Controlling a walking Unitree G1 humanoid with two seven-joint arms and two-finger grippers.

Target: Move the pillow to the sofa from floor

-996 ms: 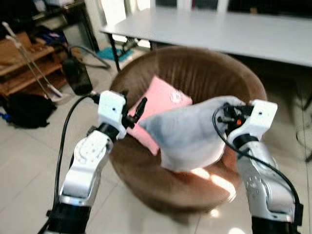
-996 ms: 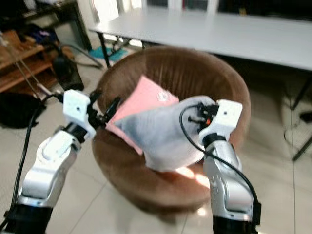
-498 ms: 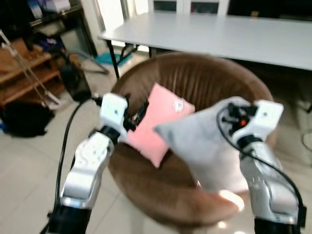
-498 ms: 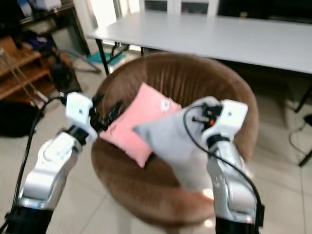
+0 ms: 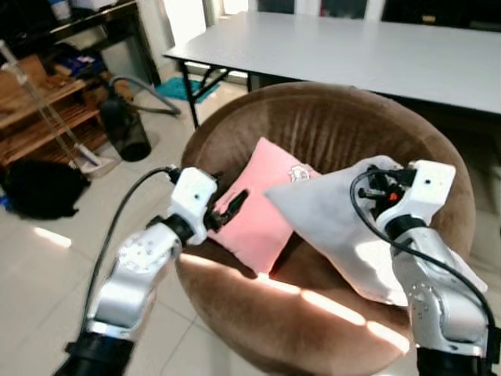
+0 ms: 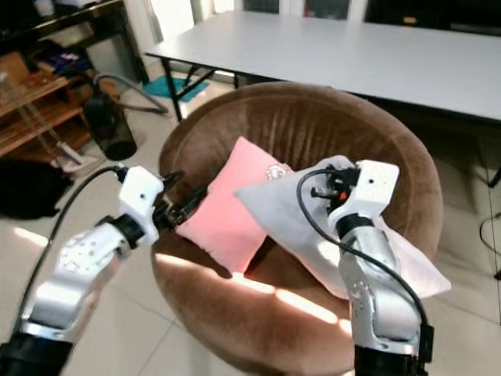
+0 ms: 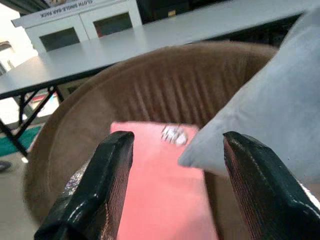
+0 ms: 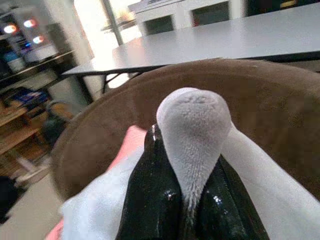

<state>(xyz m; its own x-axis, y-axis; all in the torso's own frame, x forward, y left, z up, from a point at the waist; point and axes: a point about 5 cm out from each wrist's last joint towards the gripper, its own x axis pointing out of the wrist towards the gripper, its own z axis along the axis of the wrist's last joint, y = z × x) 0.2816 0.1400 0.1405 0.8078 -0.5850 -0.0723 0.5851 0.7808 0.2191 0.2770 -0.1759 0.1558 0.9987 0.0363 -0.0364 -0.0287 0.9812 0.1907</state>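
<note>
The right gripper (image 8: 185, 200) has its fingers clenched on a pinched corner of the grey pillow (image 5: 344, 227), and the pillow hangs over the seat of the round brown sofa (image 5: 329, 125), its lower end draped toward the right side of the seat and its upper corner up in the grip. Beside it a pink pillow (image 5: 262, 207) leans against the backrest, the grey one overlapping its right edge. The left gripper (image 5: 232, 207) hovers at the sofa's left rim, fingers spread apart and holding nothing, pointed at the pink pillow. To finish this well, I'd say the right arm should lower until the grey pillow's weight rests on the seat cushion before the fingers let go, so it doesn't slide off the front lip. Aim it deep toward the backrest, clear of the pink one. The left arm looks best kept off the rim, out of the way. Behind the sofa, a long grey tabletop (image 5: 352, 47) sits well apart
</note>
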